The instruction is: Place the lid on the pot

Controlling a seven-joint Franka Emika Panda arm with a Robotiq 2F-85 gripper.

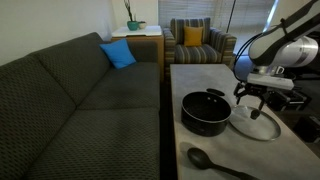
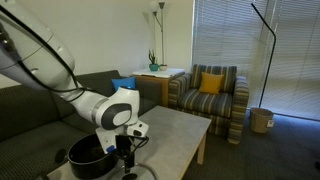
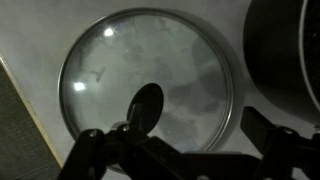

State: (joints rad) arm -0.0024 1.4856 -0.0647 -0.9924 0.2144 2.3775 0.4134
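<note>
Lid (image 3: 150, 60) is lying flat on the surface (image 1: 200, 72), just beside the pot and not yet on it, so the step in hand is looking like the approach before the pick.

Along one side of the pale surface, a dark grey sofa (image 1: 70, 95) is filling most of an exterior view. The white arm (image 1: 285, 42) is reaching in from the opposite side and bending down toward the cookware. The wide black pot (image 1: 205, 113) is sitting open near the middle of the surface. The clear glass disc with its metal rim is resting close against the pot's side. Whether the two are touching is not showing. A black long-handled spoon (image 1: 215, 162) is lying apart from both, nearer the front edge.

The hand (image 1: 252, 98) is hovering over the lid with its fingers (image 3: 92, 150) spread wide apart and gripping nothing. In the wrist view they are standing at either side of the lower frame. The small dark knob (image 3: 146, 103) is sitting right at the tip of the left finger. The fingertips are not yet touching the glass.

The next move is likely calling for centring over the knob, lowering until the fingers are straddling it, and closing on it firmly. After that the lid is needing a level lift, a short carry sideways over the pot, and a gentle lowering until the rim is seating all round.
</note>
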